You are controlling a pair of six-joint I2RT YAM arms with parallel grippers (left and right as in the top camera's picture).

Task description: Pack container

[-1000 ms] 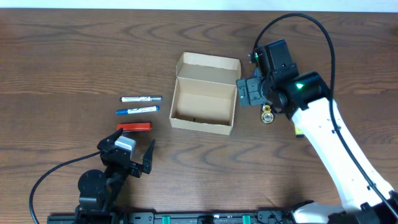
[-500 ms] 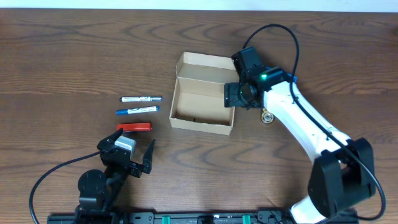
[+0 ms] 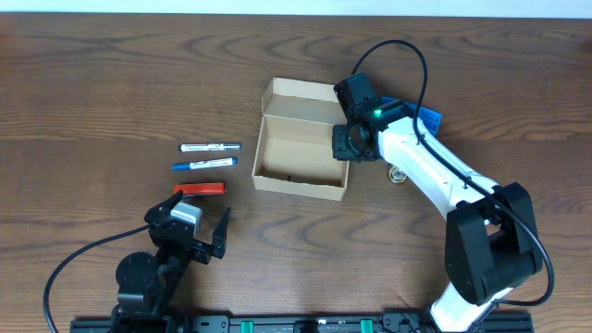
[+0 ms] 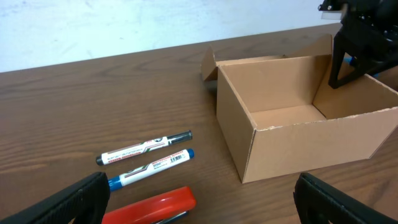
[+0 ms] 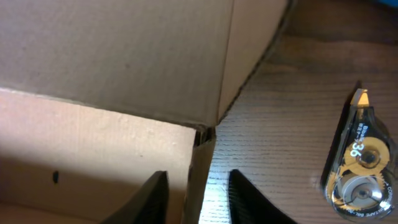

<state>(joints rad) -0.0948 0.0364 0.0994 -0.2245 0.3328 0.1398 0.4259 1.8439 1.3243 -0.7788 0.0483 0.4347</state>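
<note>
The container (image 3: 301,184) is a tan cardboard box, open and empty, with its flap lid (image 3: 308,100) folded back. My right gripper (image 3: 349,143) hangs over the box's right wall. In the right wrist view its fingers (image 5: 155,193) straddle that wall (image 5: 198,146), one inside and one outside, with a thin gap on each side, so the right gripper (image 5: 198,177) is still closing. My left gripper (image 3: 196,222) rests wide open near the front edge, holding nothing. From the left wrist view the box (image 4: 298,146) stands to the right.
Two white markers (image 3: 210,147) (image 3: 203,164) and a red stapler (image 3: 200,189) lie left of the box. A correction tape dispenser (image 3: 398,172) lies on the wood right of the box (image 5: 357,168). Part of a blue item (image 3: 428,120) shows behind the right arm.
My right arm moved left from beside the box to over its right wall, and its jaws narrowed around that wall. The left arm stayed still.
</note>
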